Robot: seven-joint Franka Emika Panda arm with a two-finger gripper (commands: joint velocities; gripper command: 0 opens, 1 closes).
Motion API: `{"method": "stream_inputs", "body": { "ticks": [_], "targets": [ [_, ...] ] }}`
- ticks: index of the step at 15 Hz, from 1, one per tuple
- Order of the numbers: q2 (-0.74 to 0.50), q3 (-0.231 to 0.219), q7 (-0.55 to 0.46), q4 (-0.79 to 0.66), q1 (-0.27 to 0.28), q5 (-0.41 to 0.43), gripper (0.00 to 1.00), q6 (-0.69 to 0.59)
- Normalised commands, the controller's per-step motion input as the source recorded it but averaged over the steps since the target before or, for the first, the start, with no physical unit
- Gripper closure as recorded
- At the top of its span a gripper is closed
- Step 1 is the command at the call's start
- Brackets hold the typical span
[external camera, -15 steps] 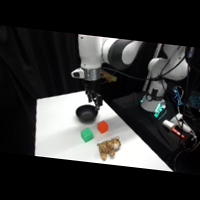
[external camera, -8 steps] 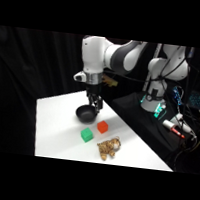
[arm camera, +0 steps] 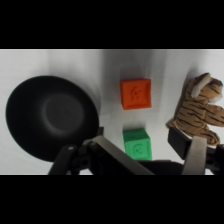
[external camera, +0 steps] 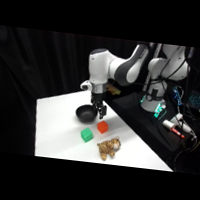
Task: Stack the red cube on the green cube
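Two cubes on the white table (external camera: 54, 128), apart from each other with a strip of bare surface between. Red cube (arm camera: 136, 93) flat on one face, untouched, nothing stacked on it; in the side view (external camera: 102, 127) just below and a little right of the gripper (external camera: 100, 111), which hangs above it without contact. No long axis to speak of, being a cube; in the wrist view edges roughly square to the frame, turned only slightly, top face bearing a faint embossed mark. Green cube (arm camera: 137, 144) just beside the red cube, also flat, its edges running nearly parallel to the red one's; partly hidden at its lower edge by the gripper's linkage. In the side view (external camera: 87, 135) down-left of the red cube, nearer the camera. Gripper (arm camera: 150, 150) empty, fingers (arm camera: 192, 150) spread wide, the green cube showing between them. Black bowl (external camera: 86, 115) close to the red cube on the side away from the plush tiger (external camera: 108, 148); bowl upright, empty. Tiger lying near the red cube, toward the table's front edge, touching neither cube.
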Motion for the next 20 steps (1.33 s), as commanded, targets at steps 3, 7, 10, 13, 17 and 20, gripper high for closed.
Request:
{"method": "stream_inputs", "body": {
  "ticks": [3, 7, 10, 13, 17, 20],
  "targets": [
    [0.06, 0.068, 0.02, -0.19, -0.023, 0.138, 0.0, 0.41],
    [0.07, 0.08, 0.05, -0.14, -0.006, 0.099, 0.0, 0.36],
    [0.08, 0.038, 0.14, -0.11, 0.046, -0.015, 0.0, 0.32],
    [0.08, 0.011, 0.16, -0.08, 0.059, -0.055, 0.0, 0.27],
    [0.08, 0.017, 0.13, -0.07, 0.035, -0.034, 0.0, 0.23],
    [0.08, 0.031, 0.1, -0.05, 0.007, -0.001, 0.0, 0.2]
  ]
}}
